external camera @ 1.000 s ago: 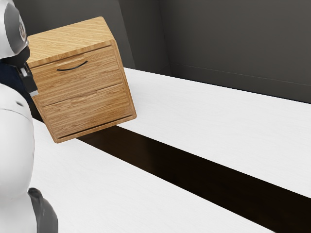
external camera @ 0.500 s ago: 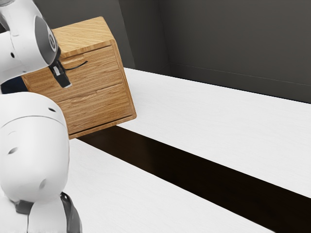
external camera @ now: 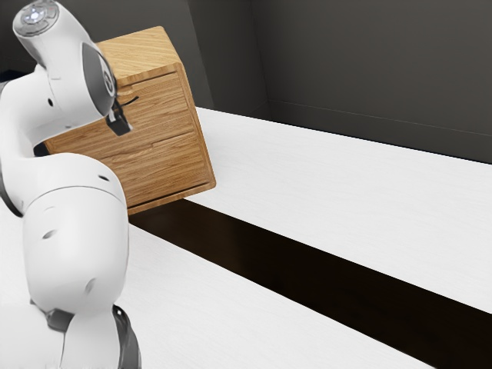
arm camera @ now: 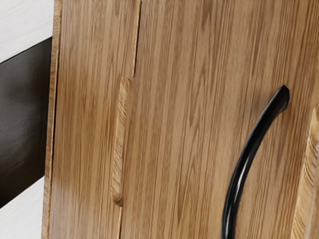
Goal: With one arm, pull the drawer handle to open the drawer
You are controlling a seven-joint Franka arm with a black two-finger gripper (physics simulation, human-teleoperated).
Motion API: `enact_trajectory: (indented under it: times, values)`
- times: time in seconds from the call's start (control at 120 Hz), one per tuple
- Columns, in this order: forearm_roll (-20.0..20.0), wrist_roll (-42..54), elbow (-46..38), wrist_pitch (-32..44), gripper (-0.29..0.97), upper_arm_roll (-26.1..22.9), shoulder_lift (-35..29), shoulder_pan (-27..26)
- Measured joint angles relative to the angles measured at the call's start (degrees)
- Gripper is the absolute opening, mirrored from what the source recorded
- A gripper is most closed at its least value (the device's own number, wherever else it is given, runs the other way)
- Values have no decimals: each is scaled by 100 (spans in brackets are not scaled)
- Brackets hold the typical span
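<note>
A wooden cabinet (external camera: 165,146) with two drawers stands tilted at the back of the exterior view's left. The upper drawer (external camera: 157,96) carries a thin black curved handle (external camera: 131,98), mostly covered by my white arm (external camera: 73,84). My gripper (external camera: 119,123) is a small dark piece under the arm's forearm, right in front of the upper drawer and close to the handle. In the wrist view the black handle (arm camera: 247,162) arcs across the wood front close below my hand. The lower drawer's wooden pull (arm camera: 119,144) lies beside it. Both drawers look flush with the cabinet.
A white tabletop (external camera: 338,192) runs to the exterior view's right, crossed by a wide dark strip (external camera: 307,277) that starts at the cabinet's base. My arm's large white links (external camera: 73,246) fill the exterior view's left. Dark walls stand behind.
My arm has swung from the exterior view's left edge toward the right, across the cabinet's front. My hand now sits by the upper drawer's handle. The cabinet has not moved.
</note>
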Motion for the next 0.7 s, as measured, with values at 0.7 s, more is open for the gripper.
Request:
enact_trajectory:
  times: [0.7]
  values:
    - [-45, 488, -57, 260, 38, -183, 39, 207]
